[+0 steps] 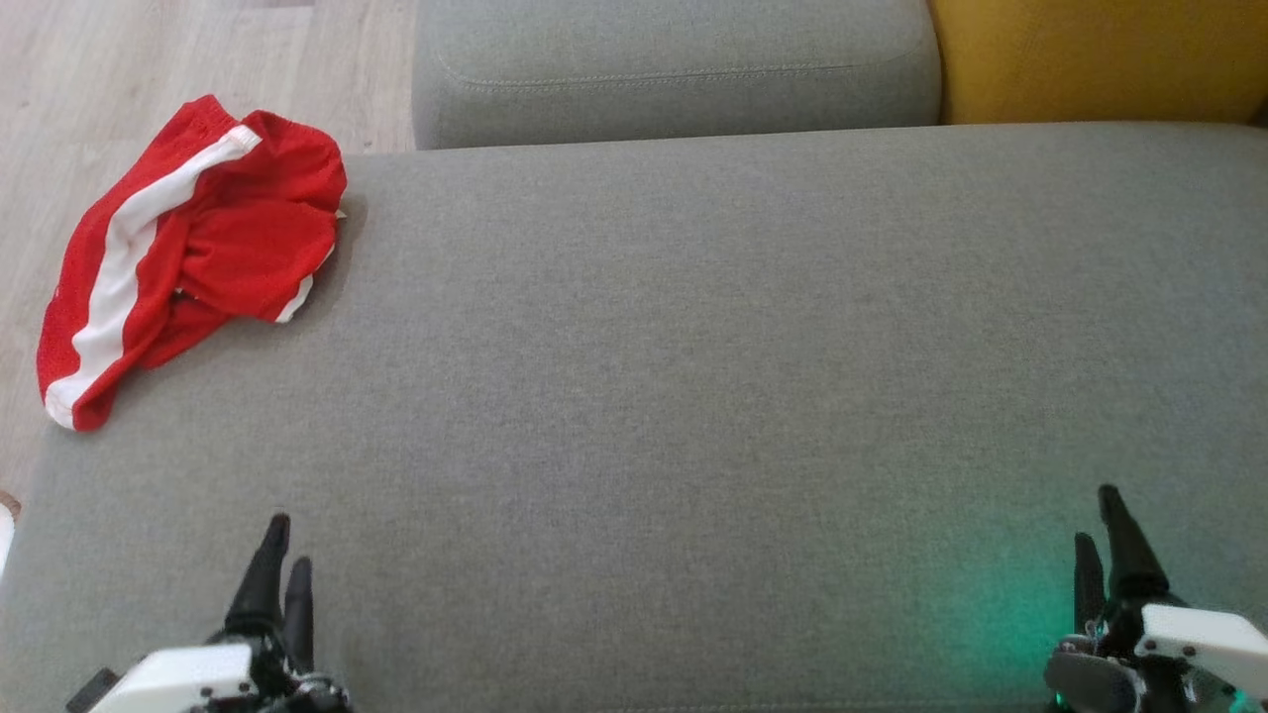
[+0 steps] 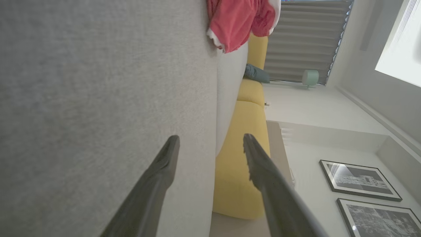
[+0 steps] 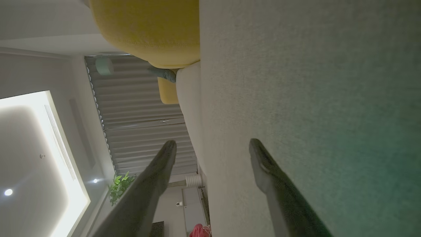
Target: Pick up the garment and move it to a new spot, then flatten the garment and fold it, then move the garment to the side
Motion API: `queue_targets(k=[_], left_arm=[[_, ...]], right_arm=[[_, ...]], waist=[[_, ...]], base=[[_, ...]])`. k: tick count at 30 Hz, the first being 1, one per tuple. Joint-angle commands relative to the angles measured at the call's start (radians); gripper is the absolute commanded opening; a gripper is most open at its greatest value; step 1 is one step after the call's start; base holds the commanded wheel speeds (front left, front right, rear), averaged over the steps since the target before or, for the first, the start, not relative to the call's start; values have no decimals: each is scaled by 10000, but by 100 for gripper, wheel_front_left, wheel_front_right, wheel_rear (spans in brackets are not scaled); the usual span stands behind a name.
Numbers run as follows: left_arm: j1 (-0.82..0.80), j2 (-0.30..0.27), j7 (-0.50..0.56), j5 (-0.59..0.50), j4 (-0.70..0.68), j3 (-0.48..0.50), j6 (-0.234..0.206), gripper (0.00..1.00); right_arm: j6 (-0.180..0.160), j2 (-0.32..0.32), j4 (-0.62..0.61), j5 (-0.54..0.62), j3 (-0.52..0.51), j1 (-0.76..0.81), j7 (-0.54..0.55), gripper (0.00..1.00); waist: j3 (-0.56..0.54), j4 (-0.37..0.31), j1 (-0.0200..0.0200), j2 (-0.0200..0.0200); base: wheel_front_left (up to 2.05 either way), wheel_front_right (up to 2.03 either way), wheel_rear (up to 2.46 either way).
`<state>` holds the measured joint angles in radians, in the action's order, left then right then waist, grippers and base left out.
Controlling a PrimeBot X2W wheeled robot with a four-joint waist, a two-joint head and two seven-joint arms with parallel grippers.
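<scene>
Nearest, at the near edge of the broad grey fabric sofa seat (image 1: 693, 396), sit the ends of both arms. The left pincer (image 1: 289, 540) is at the seat's near-left corner, its two long dark fingers half open on nothing. The right pincer (image 1: 1100, 513) is at the near-right corner, its fingers also opening and empty. A green glow tints the seat's cloth just beside the right pincer. Crumpled red fabric shorts with white side stripes (image 1: 198, 248) lie at the seat's far-left corner. They drape partly over its left edge above the pale wooden floor (image 1: 59, 99), well apart from both pincers. Behind the seat's far edge stands a grey padded back cushion (image 1: 674, 69). Beside that, past the seat's far-right corner, is a mustard-yellow upholstered cushion (image 1: 1090, 59).
</scene>
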<state>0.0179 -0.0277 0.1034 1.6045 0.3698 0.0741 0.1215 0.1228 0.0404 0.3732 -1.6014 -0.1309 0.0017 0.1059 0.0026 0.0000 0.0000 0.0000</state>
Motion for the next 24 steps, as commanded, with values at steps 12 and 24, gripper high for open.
queue_targets(k=[12, 24], left_arm=[[-279, -78, -440, -378, -643, -322, -30, 100], [-307, -94, -791, -1585, -1197, -542, -263, 100]], right_arm=[[10, 25, -588, 561, 273, -195, -436, 100], [17, 33, -1216, 2067, 408, -150, -791, 100]], waist=[[-62, 0, 0, 0], [-98, 14, 0, 0]], base=[[0, 0, 0], [0, 0, 0]])
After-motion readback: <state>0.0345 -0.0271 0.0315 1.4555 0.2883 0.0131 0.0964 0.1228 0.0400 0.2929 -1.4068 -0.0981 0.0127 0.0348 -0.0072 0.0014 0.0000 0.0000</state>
